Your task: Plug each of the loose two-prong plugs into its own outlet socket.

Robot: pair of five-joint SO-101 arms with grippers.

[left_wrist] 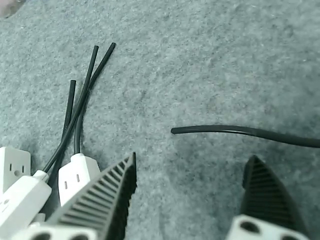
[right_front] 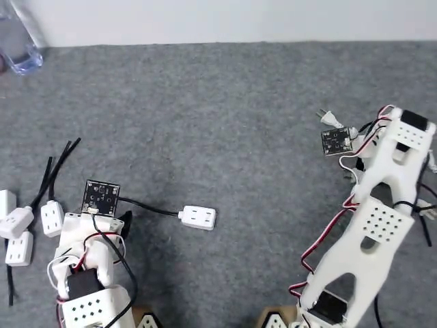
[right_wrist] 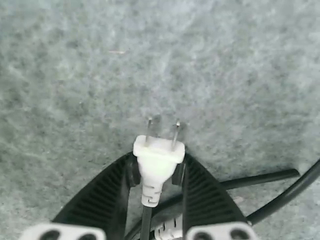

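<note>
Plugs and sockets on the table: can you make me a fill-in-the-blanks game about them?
1. The white plug is gripped by the ____ arm's jaws.
2. It has ____ metal prongs.
3. The left arm's jaws stand ____, holding nothing.
4. The lone socket mid-table has a ____ cord.
Missing words: right, two, open, black.

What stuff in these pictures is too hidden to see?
High view: leftmost socket, cut off by the edge.
Left wrist view: black cable runs off the edge; its far end unseen.
Right wrist view: the cord of the plug runs off the edge inside the right gripper.
</note>
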